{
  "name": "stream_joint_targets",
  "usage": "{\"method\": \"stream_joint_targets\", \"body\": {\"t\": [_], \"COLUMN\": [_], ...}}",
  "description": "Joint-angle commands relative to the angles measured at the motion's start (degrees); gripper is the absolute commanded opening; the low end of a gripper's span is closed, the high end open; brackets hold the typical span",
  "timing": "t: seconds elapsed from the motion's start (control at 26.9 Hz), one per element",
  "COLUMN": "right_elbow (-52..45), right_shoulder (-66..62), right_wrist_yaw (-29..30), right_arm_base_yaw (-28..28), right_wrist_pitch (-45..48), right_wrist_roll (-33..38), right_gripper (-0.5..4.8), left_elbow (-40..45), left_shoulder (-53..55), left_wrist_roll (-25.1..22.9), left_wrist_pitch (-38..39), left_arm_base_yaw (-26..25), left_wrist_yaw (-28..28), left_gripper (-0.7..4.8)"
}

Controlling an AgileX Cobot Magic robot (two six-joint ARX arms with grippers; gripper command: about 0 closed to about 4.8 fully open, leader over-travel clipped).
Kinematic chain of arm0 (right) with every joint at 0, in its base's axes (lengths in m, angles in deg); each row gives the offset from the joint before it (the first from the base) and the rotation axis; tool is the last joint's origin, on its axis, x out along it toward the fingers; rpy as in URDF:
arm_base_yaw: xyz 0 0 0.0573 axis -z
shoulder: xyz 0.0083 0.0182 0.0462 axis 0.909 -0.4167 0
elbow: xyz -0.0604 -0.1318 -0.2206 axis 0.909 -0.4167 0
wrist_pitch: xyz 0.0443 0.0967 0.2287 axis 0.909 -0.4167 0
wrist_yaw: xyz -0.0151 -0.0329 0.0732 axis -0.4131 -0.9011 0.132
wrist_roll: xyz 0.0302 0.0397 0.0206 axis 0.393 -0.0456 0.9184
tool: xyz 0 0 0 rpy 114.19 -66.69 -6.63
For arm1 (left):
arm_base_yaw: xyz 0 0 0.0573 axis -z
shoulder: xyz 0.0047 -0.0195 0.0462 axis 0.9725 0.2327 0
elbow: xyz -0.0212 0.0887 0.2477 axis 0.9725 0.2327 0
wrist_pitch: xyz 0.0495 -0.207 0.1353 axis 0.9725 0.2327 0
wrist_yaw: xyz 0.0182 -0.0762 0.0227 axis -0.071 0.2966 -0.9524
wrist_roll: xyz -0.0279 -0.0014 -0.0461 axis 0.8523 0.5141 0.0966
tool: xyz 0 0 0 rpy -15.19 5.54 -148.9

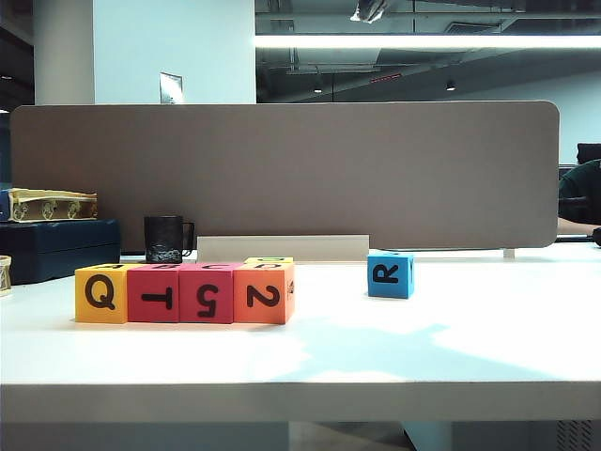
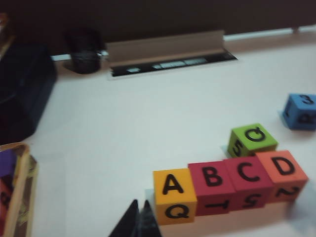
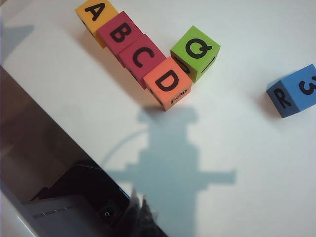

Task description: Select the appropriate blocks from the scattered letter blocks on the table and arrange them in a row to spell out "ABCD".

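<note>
Spelling Done: Four Cubes Read ABCD on Their Tops

Sitting flush in a row near the front of the bench point(image 1: 451, 357), the yellow cube point(image 1: 100, 294), first red cube point(image 1: 153, 294), second red cube point(image 1: 206, 294) and orange cube point(image 1: 264, 293) touch side to side, at about eight o'clock in the exterior view. Their tops carry A, B, C, D in black, which I judge is why they are packed edge to edge: the word reads only from above. Their front faces spell nothing useful: Q, a sideways T, a turned 5 and a 2.

A green cube point(image 2: 252, 139) stands just behind the orange one, at its eleven o'clock in the left wrist view, showing Q on top and 5 on a side (a leftover, apparently). Off alone at three o'clock sits the blue cube point(image 1: 391, 274), showing R in front and 3 on top.

Neither arm shows in the exterior view. By the yellow cube's near corner is the left claw point(image 2: 139, 217), tips pressed together and empty. Well short of the row, the right claw point(image 3: 140, 217) is likewise pressed together, holding nothing. I judge the task complete.
</note>
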State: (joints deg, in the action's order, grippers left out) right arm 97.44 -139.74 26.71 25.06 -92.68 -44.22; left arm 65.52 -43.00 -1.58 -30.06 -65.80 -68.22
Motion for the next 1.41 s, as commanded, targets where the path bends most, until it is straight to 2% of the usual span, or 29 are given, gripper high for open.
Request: {"method": "stream_joint_targets", "body": {"t": [0.04,0.33,0.67,1.19,1.41], "right_elbow": [0.22,0.22,0.22,0.22,0.22], "right_shoulder": [0.15,0.15,0.15,0.15,0.15], "right_wrist_yaw": [0.22,0.22,0.22,0.20,0.22], "right_arm_base_yaw": [-0.07,-0.07,-0.07,-0.07,-0.07], "right_wrist_pitch": [0.50,0.50,0.50,0.50,0.50], "right_wrist_roll": [-0.13,-0.13,-0.13,-0.13,-0.13], "right_gripper": [0.00,0.00,0.00,0.00,0.00], "left_elbow": [3.82,12.15,20.13,22.38,22.40], "left_shoulder": [-4.22,-16.63,-23.98,-26.64,-26.64], "left_wrist_roll": [1.77,2.14,4.39,4.37,5.42], "left_wrist_pitch": [-3.30,-3.02,-2.75,-0.52,4.70], "left_arm_base_yaw": [-0.17,-6.69,-7.19,-7.52,-10.80], "left_wrist_yaw": [-3.63,-3.10,-3.10,-3.30,-3.13], "left_gripper": [-0.05,-0.05,-0.05,-0.05,-0.05]}}
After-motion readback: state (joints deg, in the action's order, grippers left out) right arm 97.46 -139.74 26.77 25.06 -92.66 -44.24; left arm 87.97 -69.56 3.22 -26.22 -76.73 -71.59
